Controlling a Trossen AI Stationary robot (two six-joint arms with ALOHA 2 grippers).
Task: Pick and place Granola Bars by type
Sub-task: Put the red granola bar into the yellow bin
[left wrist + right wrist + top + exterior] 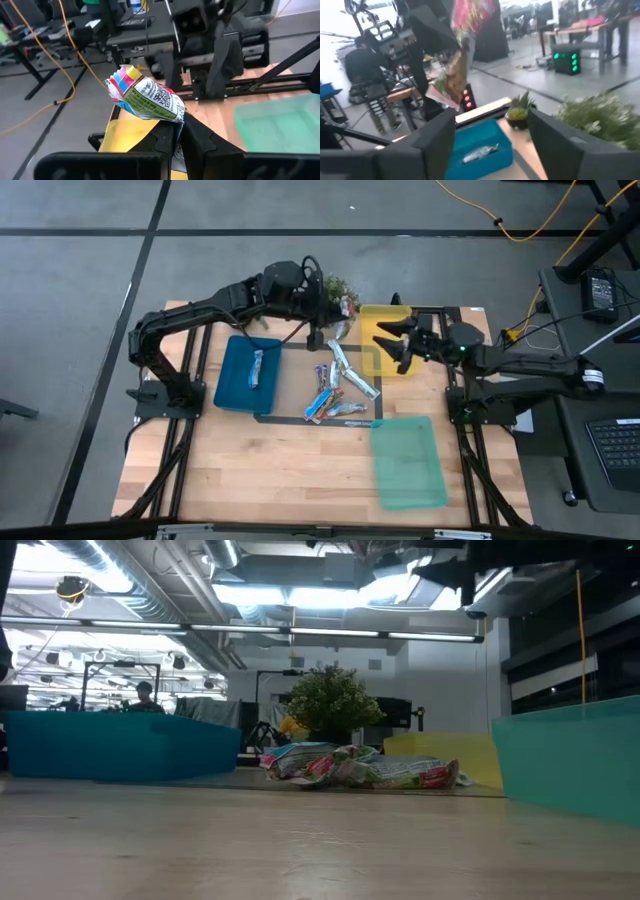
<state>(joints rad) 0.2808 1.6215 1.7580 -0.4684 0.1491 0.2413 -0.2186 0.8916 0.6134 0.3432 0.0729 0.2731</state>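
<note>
My left gripper (335, 308) is up near the table's far edge, beside a small plant (337, 286), and is shut on one granola bar (145, 97) with a white, green and red wrapper. Several more bars (340, 385) lie in a loose pile on the table's middle, also seen as the pile (360, 770) in the low view. A single bar (255, 368) lies flat in the blue tray (235, 385). My right gripper (388, 345) hovers open over the yellow tray (375, 320), its fingers (435, 137) pointing toward the left gripper and touching nothing. My left gripper pinches the granola bar between its two fingers (165, 137) around the middle of the wrapper (177, 117). The rest of the bar sticks out on both sides of the fingers, tilted. It is lifted clear of the table; from the right wrist view it shows as the bar (455, 75) hanging in the air.
The green tray (408, 462) lies at the near right and the blue tray at the left. The yellow tray sits at the far right under my right gripper. Bare wood (270, 470) stretches along the near edge. Black tape lines (290, 418) mark the middle.
</note>
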